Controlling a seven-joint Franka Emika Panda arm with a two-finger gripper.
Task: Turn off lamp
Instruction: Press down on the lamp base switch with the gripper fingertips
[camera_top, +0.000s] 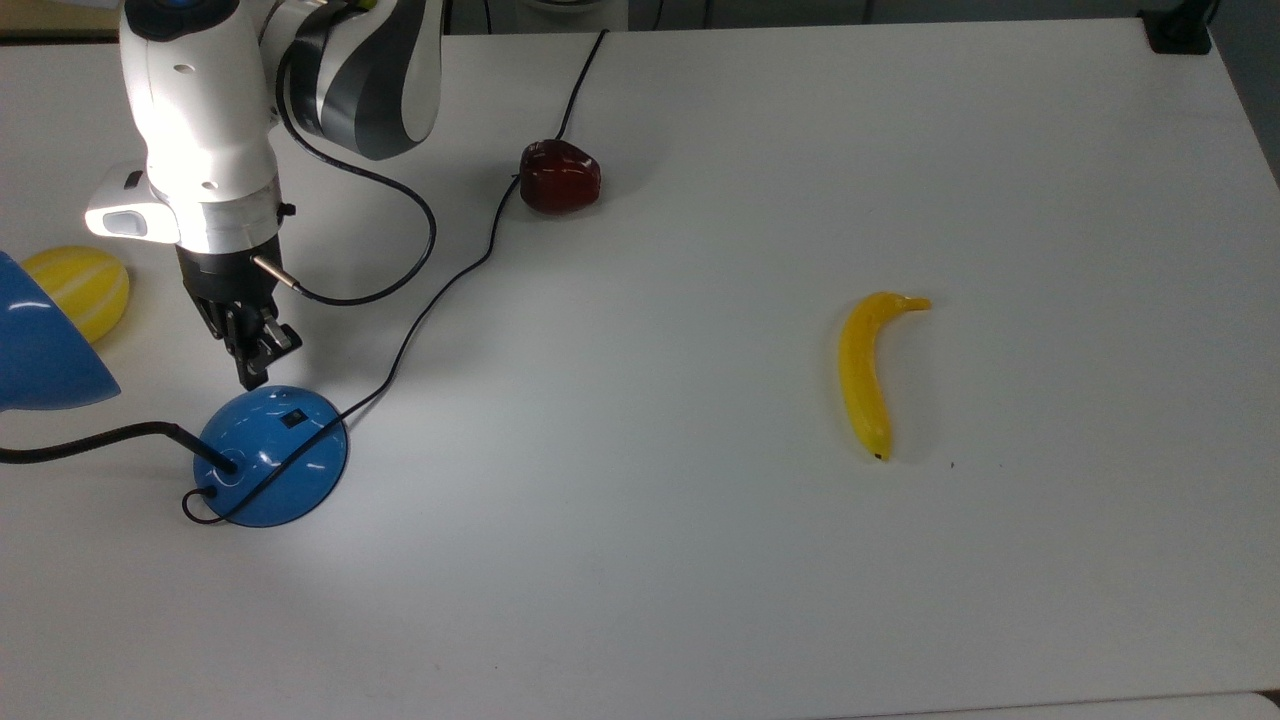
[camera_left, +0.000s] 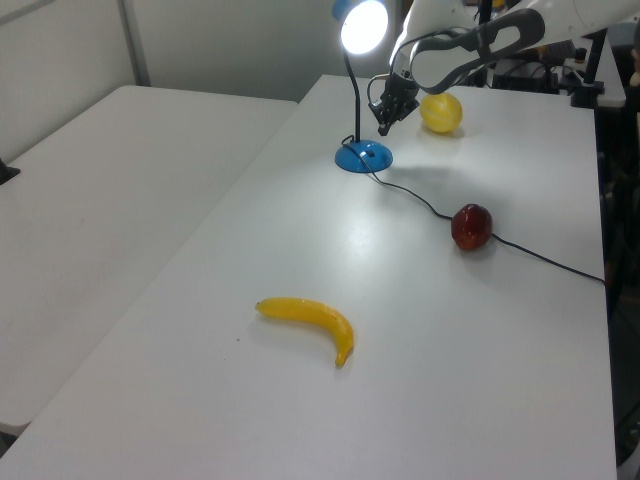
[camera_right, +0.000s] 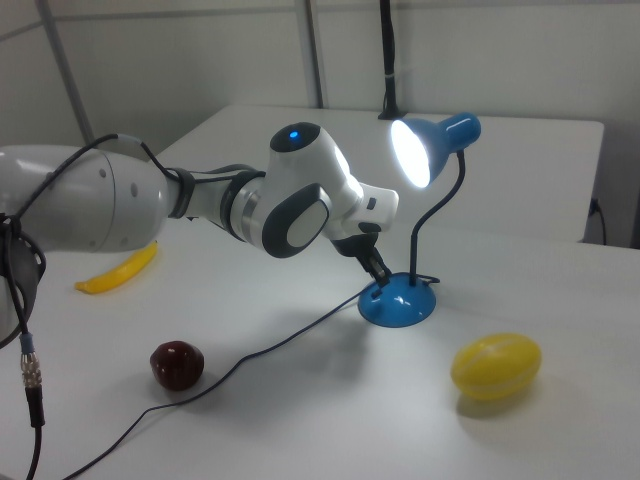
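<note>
The lamp stands at the top view's left with its glossy blue dome base (camera_top: 272, 455) on the white table. A small black switch (camera_top: 292, 419) sits on the dome. The black gooseneck (camera_top: 100, 440) rises to the blue cone shade (camera_top: 40, 350). The bulb glows bright in the shade (camera_left: 362, 27) (camera_right: 430, 148). My gripper (camera_top: 255, 375) points down with its fingers shut and nothing held. Its tip hangs just above the far rim of the base (camera_right: 398, 302), a short way from the switch. In the left view the gripper (camera_left: 382, 125) is right behind the base (camera_left: 364, 156).
The lamp's black cord (camera_top: 440, 290) runs from the base past a dark red apple (camera_top: 560, 176) to the table's far edge. A yellow striped fruit (camera_top: 75, 290) lies beside the shade. A banana (camera_top: 865, 370) lies at the top view's right.
</note>
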